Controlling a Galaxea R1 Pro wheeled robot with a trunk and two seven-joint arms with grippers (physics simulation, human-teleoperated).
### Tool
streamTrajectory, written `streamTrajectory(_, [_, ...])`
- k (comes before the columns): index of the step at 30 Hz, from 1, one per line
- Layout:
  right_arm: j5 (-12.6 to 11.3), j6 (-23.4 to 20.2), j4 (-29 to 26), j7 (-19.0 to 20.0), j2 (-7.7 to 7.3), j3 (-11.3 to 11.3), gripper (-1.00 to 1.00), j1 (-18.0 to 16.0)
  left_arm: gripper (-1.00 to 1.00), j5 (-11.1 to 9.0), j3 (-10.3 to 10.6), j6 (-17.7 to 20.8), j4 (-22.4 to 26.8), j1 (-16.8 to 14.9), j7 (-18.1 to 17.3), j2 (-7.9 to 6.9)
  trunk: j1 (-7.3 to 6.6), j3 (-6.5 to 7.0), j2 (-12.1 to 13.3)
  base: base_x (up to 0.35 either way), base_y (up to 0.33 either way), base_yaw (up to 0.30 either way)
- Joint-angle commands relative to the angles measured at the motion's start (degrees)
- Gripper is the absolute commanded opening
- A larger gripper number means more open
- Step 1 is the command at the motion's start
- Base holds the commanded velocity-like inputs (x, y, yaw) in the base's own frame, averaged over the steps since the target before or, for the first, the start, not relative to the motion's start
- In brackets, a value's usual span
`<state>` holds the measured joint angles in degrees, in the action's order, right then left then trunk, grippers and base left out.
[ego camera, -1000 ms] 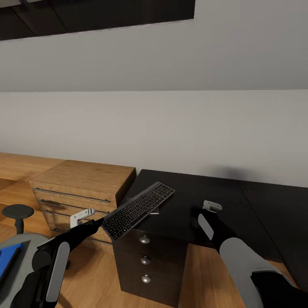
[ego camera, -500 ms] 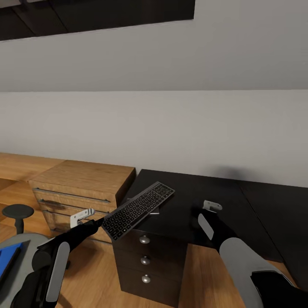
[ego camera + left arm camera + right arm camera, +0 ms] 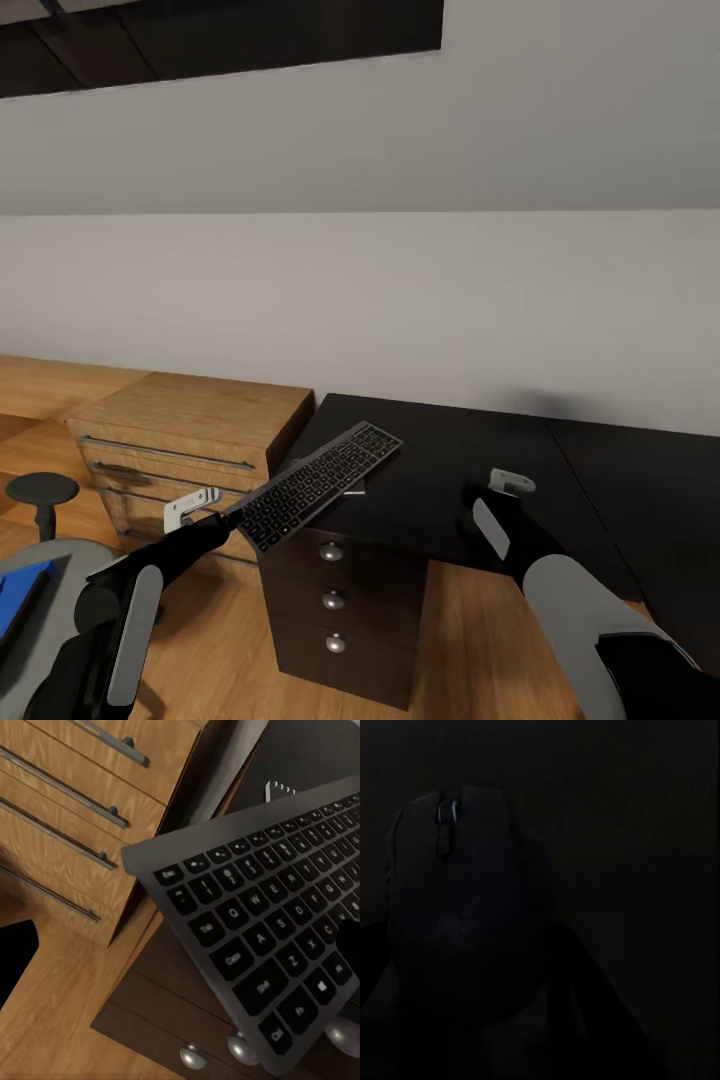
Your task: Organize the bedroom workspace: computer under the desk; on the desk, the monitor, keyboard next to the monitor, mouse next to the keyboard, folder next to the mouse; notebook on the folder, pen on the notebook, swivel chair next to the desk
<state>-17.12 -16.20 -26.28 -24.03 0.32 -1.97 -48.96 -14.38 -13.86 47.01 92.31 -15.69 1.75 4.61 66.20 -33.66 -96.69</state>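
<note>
The left claw (image 3: 232,517) is open at the near end of the keyboard (image 3: 320,485), which lies flat on the bench (image 3: 450,470), jutting over its corner, while the right claw (image 3: 478,497) holds the mouse (image 3: 465,922) over the benchtop.

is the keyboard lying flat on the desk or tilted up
Lying flat. The keyboard rests on the desk, jutting over the desk corner, with its near part overhanging the black drawers.
</note>
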Motion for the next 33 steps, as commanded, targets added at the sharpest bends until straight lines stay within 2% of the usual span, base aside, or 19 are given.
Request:
streamTrajectory(1, [-0.64,-0.31,2.28,-0.48,-0.04,-0.14,-1.00,0.01,1.00,-0.47,-0.11,0.31,0.07,-0.05,0.19,0.05,0.00,-0.07,-0.03,0.000,0.000,0.000])
streamTrajectory(24, [-0.54,-0.27,2.28,-0.58,0.15,-0.23,-1.00,0.01,1.00,-0.47,-0.11,0.34,0.07,-0.05,0.19,0.05,0.00,-0.07,-0.03,-0.060,0.000,0.000])
streamTrajectory(25, [-0.54,-0.26,2.28,-0.61,0.17,-0.23,1.00,0.01,1.00,-0.47,-0.11,0.35,0.07,-0.05,0.19,0.05,0.00,-0.07,-0.03,0.000,0.000,0.000])
streamTrajectory(33, [-0.47,-0.24,2.25,-0.60,0.19,-0.23,1.00,0.01,1.00,-0.47,-0.11,0.29,0.11,-0.05,0.19,0.05,0.00,-0.07,-0.03,0.000,0.000,0.000])
